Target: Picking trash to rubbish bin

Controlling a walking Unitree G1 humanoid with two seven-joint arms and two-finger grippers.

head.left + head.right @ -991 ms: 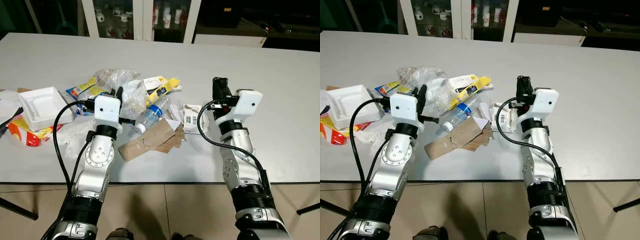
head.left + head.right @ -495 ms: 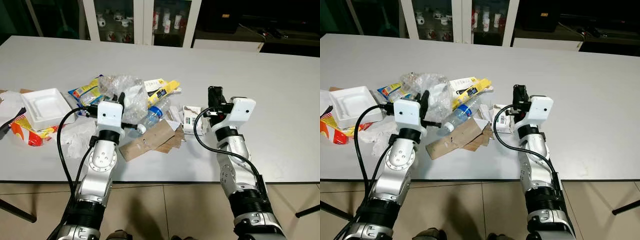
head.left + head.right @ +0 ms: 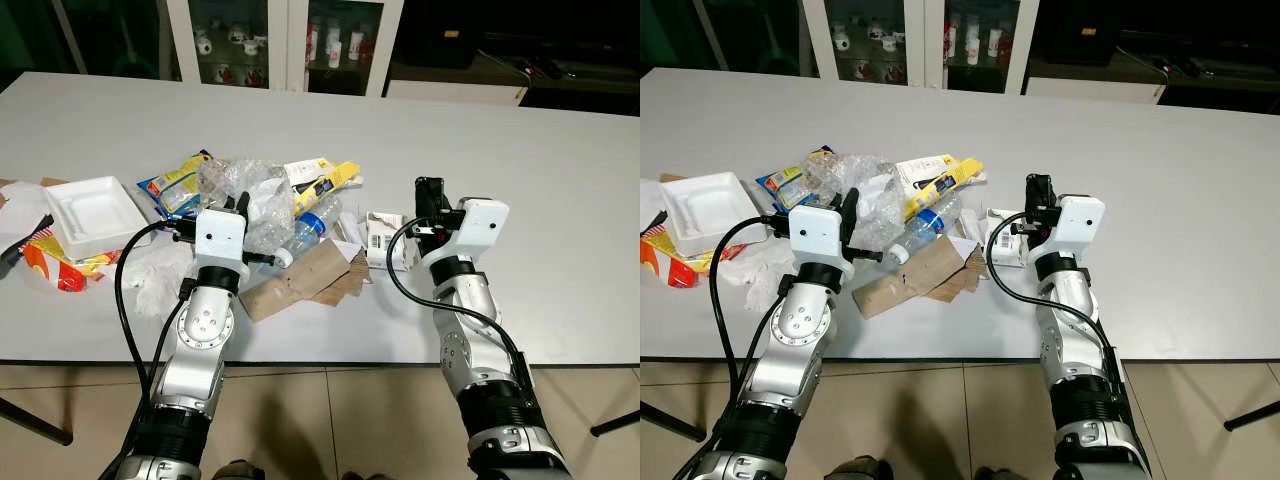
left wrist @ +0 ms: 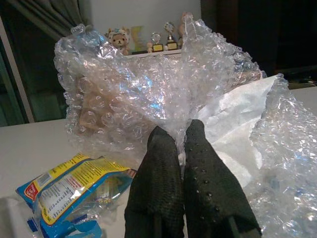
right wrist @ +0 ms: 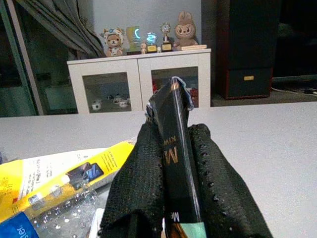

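Observation:
A heap of trash lies on the white table point(image 3: 560, 200): crumpled bubble wrap point(image 3: 262, 190), a clear plastic bottle point(image 3: 303, 230), torn brown cardboard point(image 3: 300, 282) and a yellow packet point(image 3: 326, 181). My left gripper point(image 3: 241, 204) is at the near edge of the bubble wrap. The left wrist view shows that gripper point(image 4: 179, 133) shut on a fold of bubble wrap point(image 4: 148, 94) and white paper. My right gripper point(image 3: 430, 192) is raised just right of the heap, shut on a thin black packet point(image 5: 177, 148) that stands upright between its fingers.
A white foam tray point(image 3: 90, 210) and a red and yellow wrapper point(image 3: 55, 270) lie at the left. Beside the heap are a blue and yellow snack bag point(image 3: 175, 183), white tissue point(image 3: 155, 275) and a small barcoded box point(image 3: 383, 237). Glass-door cabinets stand beyond the table.
The view has shifted slightly. The bubble wrap has changed shape and sits lower around my left fingers. My right arm has drawn a little nearer, with the black packet in it.

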